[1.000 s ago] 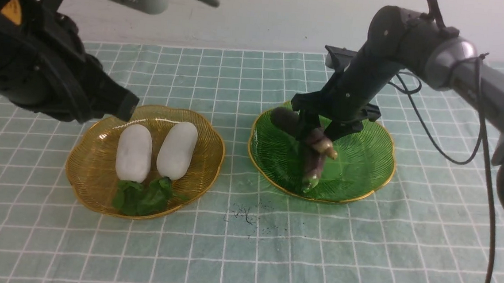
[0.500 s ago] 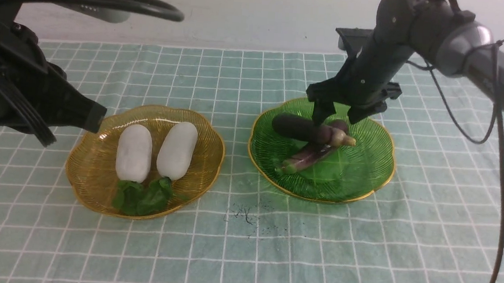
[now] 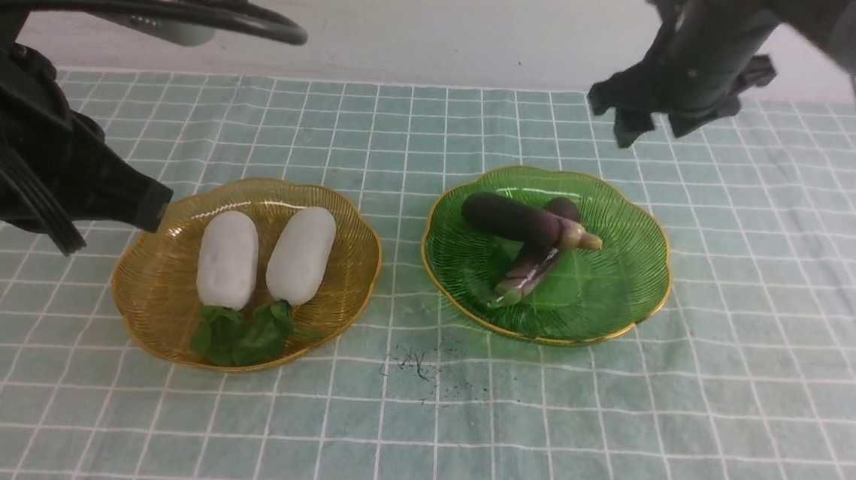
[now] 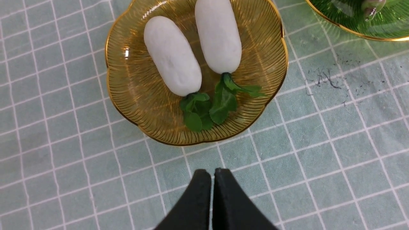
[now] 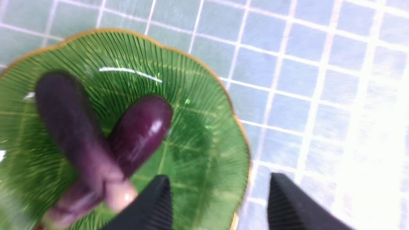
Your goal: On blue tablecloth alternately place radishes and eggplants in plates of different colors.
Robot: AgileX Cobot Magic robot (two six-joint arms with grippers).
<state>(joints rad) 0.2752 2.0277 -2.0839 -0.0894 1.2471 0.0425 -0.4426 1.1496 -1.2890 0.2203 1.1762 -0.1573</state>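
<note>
On the blue tablecloth (image 3: 610, 433) stand two plates. The amber plate (image 3: 145, 303) (image 4: 134, 95) holds two white radishes (image 3: 228, 258) (image 3: 301, 254) side by side, leaves toward me. In the green plate (image 3: 613, 283) (image 5: 198, 127) two purple eggplants (image 3: 509, 217) (image 3: 536, 262) lie crossed, one resting on the other. My right gripper (image 3: 652, 134) (image 5: 219, 179) hangs open and empty, high above the green plate's far right edge. My left gripper (image 4: 212, 174) is shut on nothing, above the cloth on the near side of the amber plate.
A dark smudge (image 3: 415, 363) marks the cloth between the plates, toward the front. The left arm (image 3: 64, 169) and its cable (image 3: 188, 12) fill the left side. A pale wall (image 3: 451, 23) closes off the back of the table.
The right gripper has let go of an eggplant, which now lies across the other one in the green plate, and has risen up and back to the right. The left arm drew back left.
</note>
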